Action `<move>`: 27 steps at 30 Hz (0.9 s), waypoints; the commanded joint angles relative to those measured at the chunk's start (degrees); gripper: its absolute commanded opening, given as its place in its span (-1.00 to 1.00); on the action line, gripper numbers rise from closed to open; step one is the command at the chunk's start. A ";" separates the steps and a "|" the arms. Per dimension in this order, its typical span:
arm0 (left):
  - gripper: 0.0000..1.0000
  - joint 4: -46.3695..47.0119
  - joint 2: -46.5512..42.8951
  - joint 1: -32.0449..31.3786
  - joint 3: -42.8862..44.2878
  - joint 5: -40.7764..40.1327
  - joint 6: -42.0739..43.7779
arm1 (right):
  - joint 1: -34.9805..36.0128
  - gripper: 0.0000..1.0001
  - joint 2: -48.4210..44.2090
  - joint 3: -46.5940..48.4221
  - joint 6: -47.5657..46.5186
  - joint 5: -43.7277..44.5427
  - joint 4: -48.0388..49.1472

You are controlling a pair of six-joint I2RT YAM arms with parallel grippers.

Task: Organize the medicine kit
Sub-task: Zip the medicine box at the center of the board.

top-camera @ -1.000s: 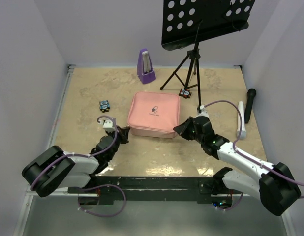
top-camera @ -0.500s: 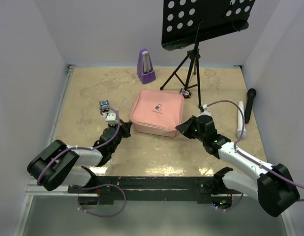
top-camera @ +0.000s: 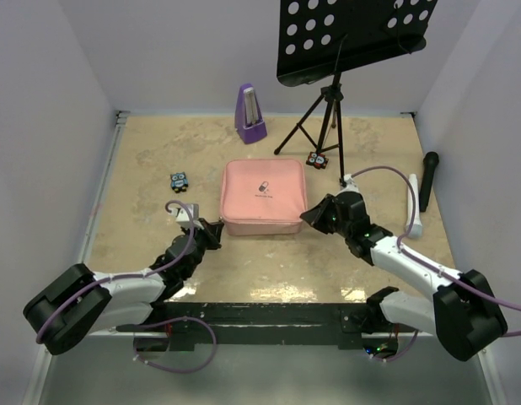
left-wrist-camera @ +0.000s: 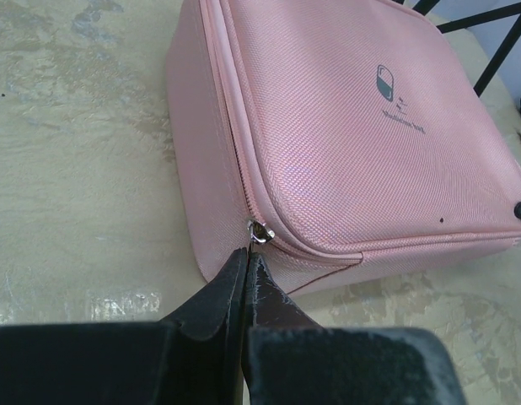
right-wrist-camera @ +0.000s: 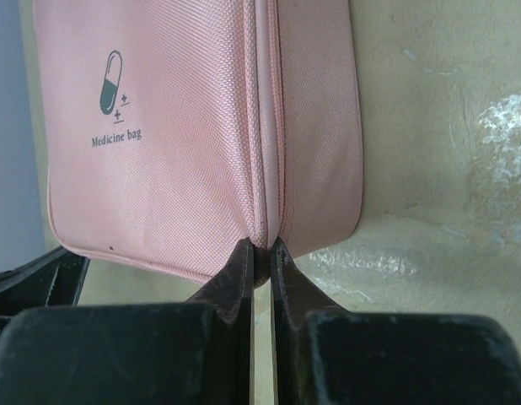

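Swung briefly askew with its left corner pushed up-frame, the medicine kit (top-camera: 263, 197) is square again at the middle of the counter (top-camera: 142, 152), close to where it lay a second ago. The left arm has drawn back toward the lower left of the overhead frame, and its gripper (top-camera: 213, 232) has returned to the case's lower left corner. The right gripper (top-camera: 308, 216) has crept slightly up-frame along the lower right corner. That suggests a tug on the zip dragged the whole soft case round rather than opening it. The lid is still closed all along the seam that shows, so the organizing proper has not begun, and the right gripper probably needs to brace the case harder. In the left wrist view, the left gripper is clenched tight, its tips meeting just under the small silver zip slider (left-wrist-camera: 259, 233). Whether the pull tab is pinched between them is hidden by the tips themselves. In the right wrist view, the right gripper is pinched almost closed on the pink zip seam at the case corner, with only a sliver of gap showing. The case's inside is unseen, and so is the zip along its far edge. Two small figures, one left of the case (top-camera: 179, 180) and one at its upper right (top-camera: 317, 159), are too small to make out clearly. The music stand (top-camera: 328, 110) is cut off by the top edge of the frame.
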 commanded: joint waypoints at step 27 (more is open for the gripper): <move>-1.00 7.98 9.20 -9.59 -4.45 -12.11 -7.54 | -6.06 0.32 -3.51 4.72 -2.68 -1.79 0.93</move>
